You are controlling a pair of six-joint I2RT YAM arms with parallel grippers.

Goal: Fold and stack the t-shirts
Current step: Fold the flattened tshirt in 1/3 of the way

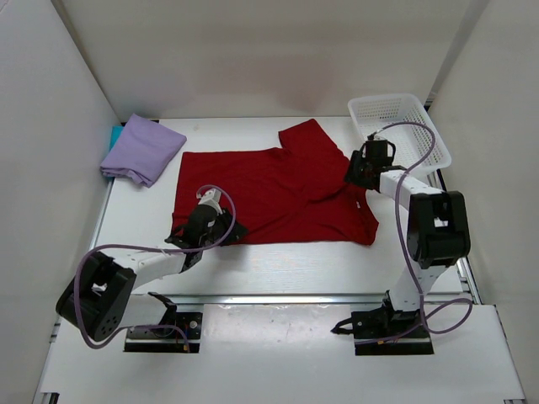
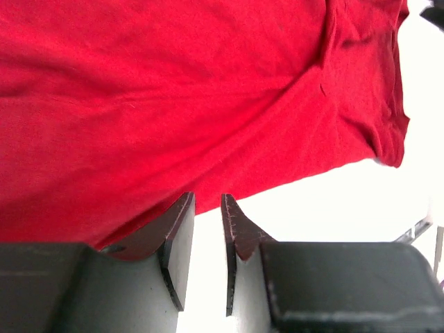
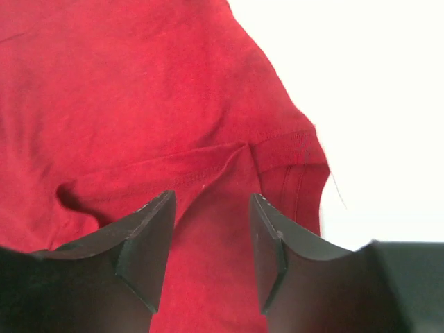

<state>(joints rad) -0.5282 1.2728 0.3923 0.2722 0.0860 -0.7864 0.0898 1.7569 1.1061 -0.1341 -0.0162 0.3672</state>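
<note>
The deep red t-shirt (image 1: pixel 278 189) lies spread flat mid-table, and the folded lavender t-shirt (image 1: pixel 143 150) rests on the teal t-shirt (image 1: pixel 114 135) at the far left. The left gripper (image 2: pixel 207 198), its jaws narrowly parted, sits at the red shirt's near-left edge. The right gripper (image 3: pixel 211 198) stands partly open over its right edge.

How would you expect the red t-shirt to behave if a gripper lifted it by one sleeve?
Probably floppy: the red t-shirt lies flat with soft creases near its sleeve, so it would likely drape rather than hold shape. It looks thin, so a push would probably bunch it on the table instead of sliding it whole.
</note>
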